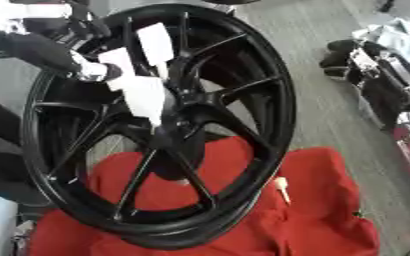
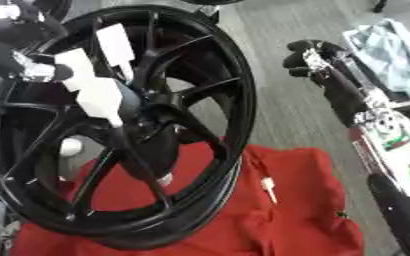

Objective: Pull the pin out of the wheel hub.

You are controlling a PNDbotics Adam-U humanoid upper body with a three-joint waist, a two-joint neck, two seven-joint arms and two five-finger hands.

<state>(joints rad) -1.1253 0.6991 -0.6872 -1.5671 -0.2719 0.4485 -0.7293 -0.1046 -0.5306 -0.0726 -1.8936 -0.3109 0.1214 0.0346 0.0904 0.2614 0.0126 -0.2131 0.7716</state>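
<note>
- Wheel hub [image 1: 169,132]: in the left eye view it sits at the centre of the black wheel [image 1: 270,150], which stands tilted on a red cloth [image 1: 322,200]. The left hand [image 1: 143,92] reaches in over the spokes; whether it grips the pin I cannot tell, and the pin itself is hidden.
- A small pale piece [image 1: 281,187] lies on the cloth just beside the rim.
- Right eye view: the right hand [image 2: 309,57] hangs well apart to the right; I cannot tell how its fingers stand.
- Risk, as I judge it: a pull off the hub's line could rock the leaning wheel or drag the cloth. Spokes crowd the hand; open floor lies to the right.
</note>
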